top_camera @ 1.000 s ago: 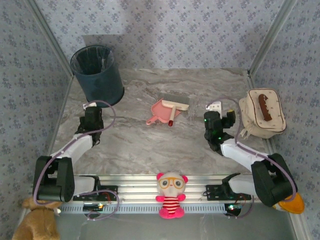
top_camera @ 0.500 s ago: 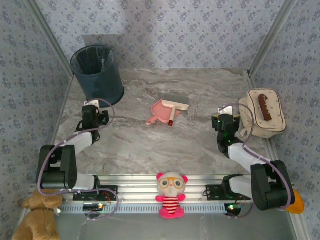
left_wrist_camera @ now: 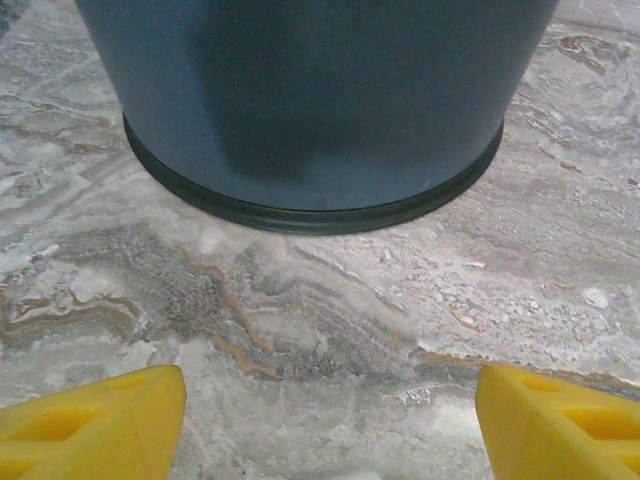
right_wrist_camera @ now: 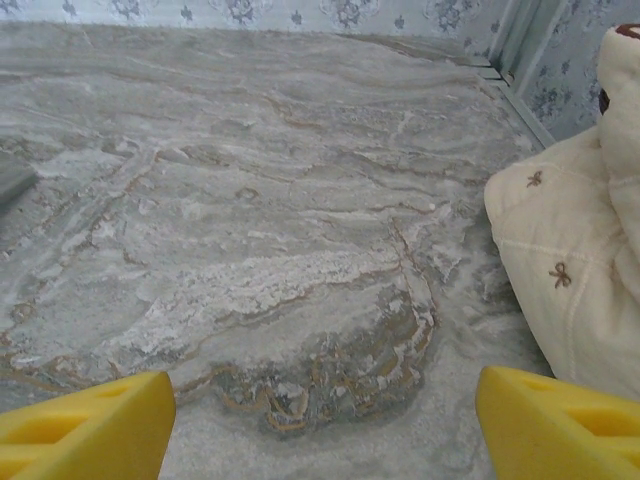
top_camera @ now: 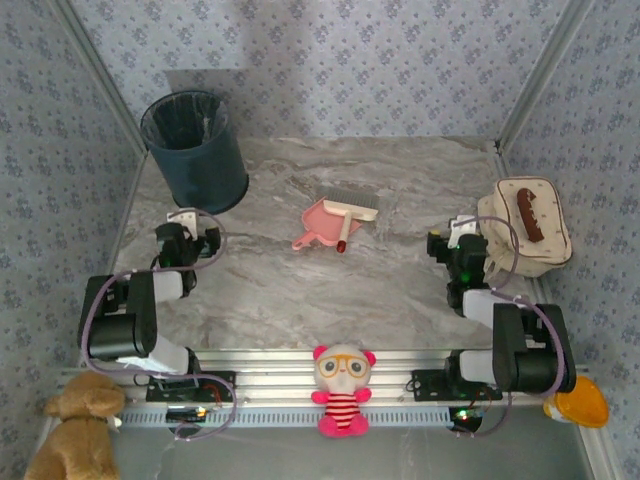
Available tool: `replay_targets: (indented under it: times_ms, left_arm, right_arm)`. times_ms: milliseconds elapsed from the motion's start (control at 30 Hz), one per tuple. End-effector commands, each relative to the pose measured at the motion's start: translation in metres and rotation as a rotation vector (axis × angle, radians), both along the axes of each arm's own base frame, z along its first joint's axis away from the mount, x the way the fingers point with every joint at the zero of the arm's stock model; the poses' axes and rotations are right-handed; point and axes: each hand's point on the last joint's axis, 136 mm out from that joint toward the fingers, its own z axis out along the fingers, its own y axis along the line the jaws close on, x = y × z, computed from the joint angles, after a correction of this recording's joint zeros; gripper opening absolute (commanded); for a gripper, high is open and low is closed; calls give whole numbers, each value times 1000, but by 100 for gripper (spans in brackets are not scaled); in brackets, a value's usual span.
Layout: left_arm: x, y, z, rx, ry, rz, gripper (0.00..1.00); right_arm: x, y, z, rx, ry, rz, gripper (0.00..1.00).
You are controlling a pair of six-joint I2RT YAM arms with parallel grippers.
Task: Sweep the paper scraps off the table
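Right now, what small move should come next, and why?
Probably just fold both arms to rest. The left claw and right claw stand open holding nothing, the brush lies on the pink dustpan, and the table looks swept, so the job seems done.

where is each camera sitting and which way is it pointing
top external: fixed high behind the robot, looking down on the table; the left gripper and right gripper show, both open.
left wrist: low over the table, facing the dark blue bin; left yellow fingers at the bottom corners.
right wrist: low, facing across the table to the back wall, cream bag at right; right yellow fingers at the bottom corners.
shared: top external and left wrist both see the bin; top external and right wrist, the bag.
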Motion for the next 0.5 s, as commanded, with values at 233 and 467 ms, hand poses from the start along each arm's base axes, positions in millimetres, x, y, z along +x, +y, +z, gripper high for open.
replay_targets:
  times_ms: [233, 467]
  left_arm:
    - [6, -9, 11, 2, -100, -52, 82]
    - [8, 0, 10, 34, -84, 32, 100]
  right_arm:
    - [11, 5, 2, 69, -87, 44, 81]
    - [19, 10, -14, 48, -64, 57, 83]
